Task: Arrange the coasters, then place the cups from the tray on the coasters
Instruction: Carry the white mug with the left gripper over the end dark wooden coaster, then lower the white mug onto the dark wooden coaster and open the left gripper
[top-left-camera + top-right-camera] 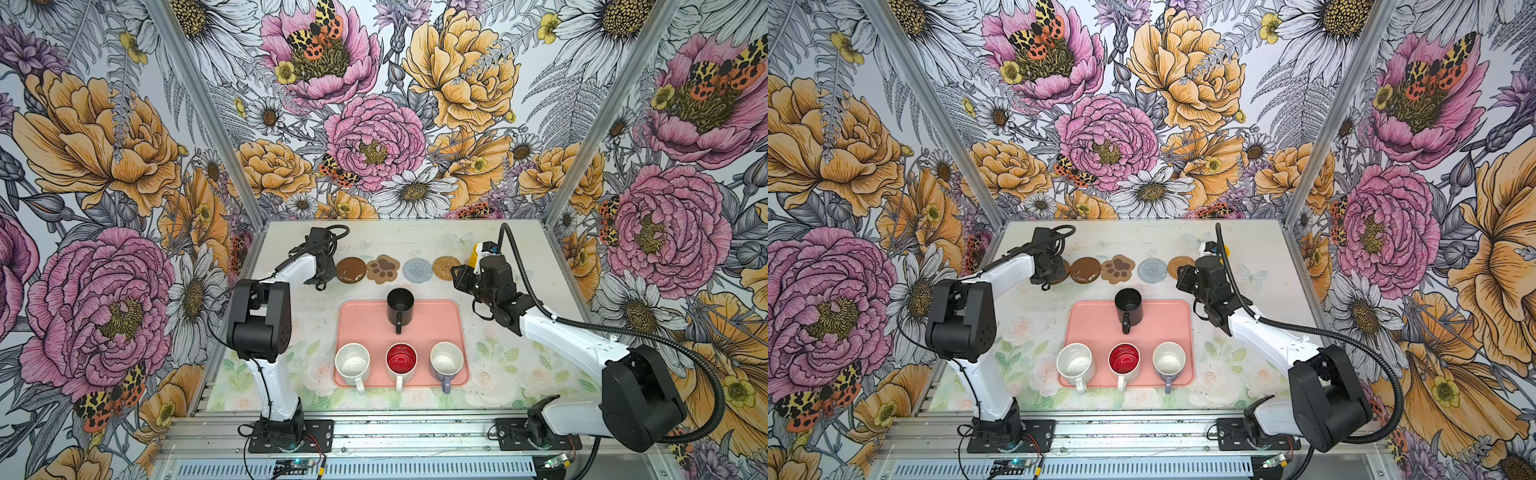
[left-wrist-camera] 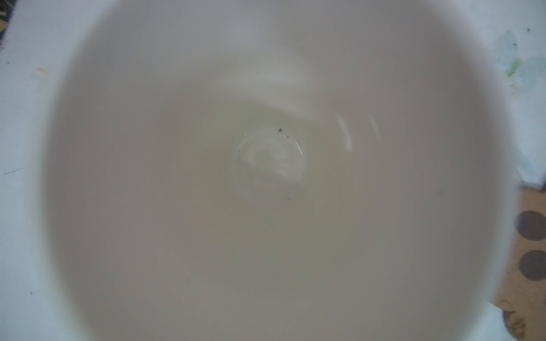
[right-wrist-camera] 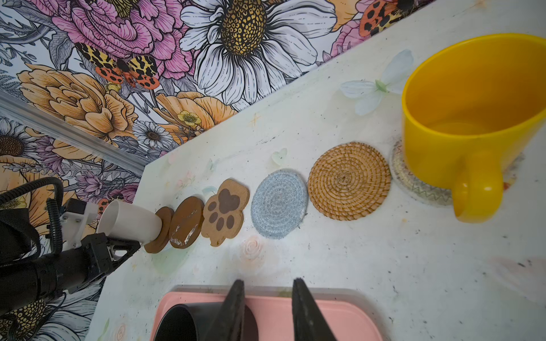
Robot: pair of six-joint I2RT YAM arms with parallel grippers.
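- The white cup is standing on the end brown coaster, with the left gripper gripping its side.
- The yellow cup is sitting on the pale woven coaster.
- The black cup is standing on the tray.
- The right gripper is hovering over the tray's far edge, jaws narrowly apart and empty.

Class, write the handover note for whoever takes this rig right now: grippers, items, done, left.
Left gripper: at the white mug standing on the end brown disc; grip unclear.
Right gripper: open, empty, near the far edge of the tray.
Done: row laid out; yellow mug on the pale woven coaster.
Left: black mug, off-white mug, red-lined mug, lavender mug on the tray; second brown disc, paw-print coaster, grey-blue coaster, rattan coaster bare.
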